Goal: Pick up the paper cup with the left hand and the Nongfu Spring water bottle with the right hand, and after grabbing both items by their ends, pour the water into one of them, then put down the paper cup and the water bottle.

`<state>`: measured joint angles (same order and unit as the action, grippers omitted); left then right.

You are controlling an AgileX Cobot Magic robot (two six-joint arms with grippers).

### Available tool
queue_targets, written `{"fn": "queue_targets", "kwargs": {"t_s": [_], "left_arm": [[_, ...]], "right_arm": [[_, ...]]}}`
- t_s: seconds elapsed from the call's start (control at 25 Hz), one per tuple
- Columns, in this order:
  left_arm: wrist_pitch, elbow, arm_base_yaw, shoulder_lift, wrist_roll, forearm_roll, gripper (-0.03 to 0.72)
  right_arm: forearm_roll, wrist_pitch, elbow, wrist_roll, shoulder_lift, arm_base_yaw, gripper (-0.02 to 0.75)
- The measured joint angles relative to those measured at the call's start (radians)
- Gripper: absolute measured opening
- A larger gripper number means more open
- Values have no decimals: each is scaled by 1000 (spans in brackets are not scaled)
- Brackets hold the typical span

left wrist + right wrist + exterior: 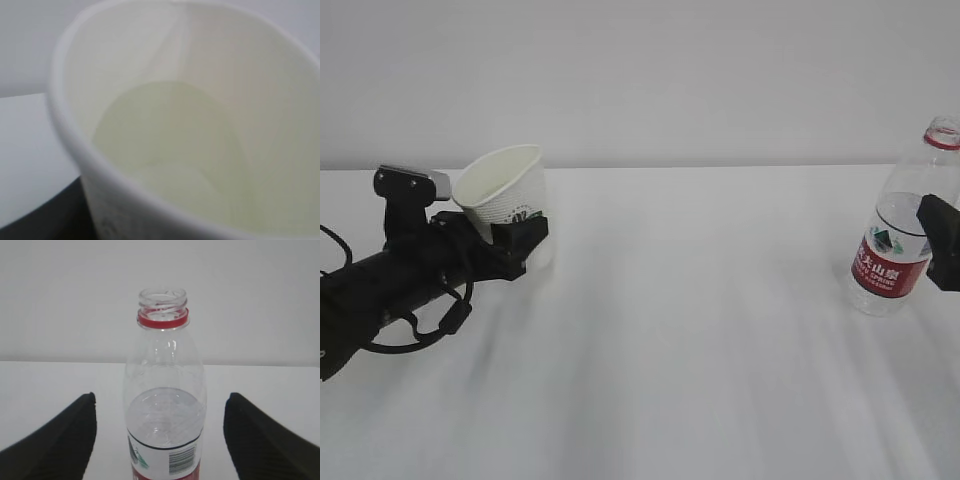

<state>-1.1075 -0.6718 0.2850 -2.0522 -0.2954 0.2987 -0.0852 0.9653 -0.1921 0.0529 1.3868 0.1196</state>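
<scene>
White paper cup (505, 195) sits tilted in the left tool (515, 240), clenched around its lower wall above the desk (700, 330); some water (175, 165) shows inside. At the far right, the uncapped Nongfu Spring water bottle (165, 405) stands between the right tool's (160, 440) spread, released fingers (60, 435).

White cup (508, 196) with green-black logo, clear bottle (905, 232) with red label and red neck ring, black grippers (515, 245).
</scene>
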Motion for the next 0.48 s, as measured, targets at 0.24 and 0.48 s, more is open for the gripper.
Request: {"fn": "queue_targets", "kwargs": {"t_s": [0.24, 0.48], "left_arm": [[0, 13, -4, 0, 64, -139, 474], [0, 13, -4, 0, 85, -257, 474]], "right_arm": [[2, 0, 0, 0, 0, 0, 594], [2, 0, 0, 0, 0, 0, 594]]}}
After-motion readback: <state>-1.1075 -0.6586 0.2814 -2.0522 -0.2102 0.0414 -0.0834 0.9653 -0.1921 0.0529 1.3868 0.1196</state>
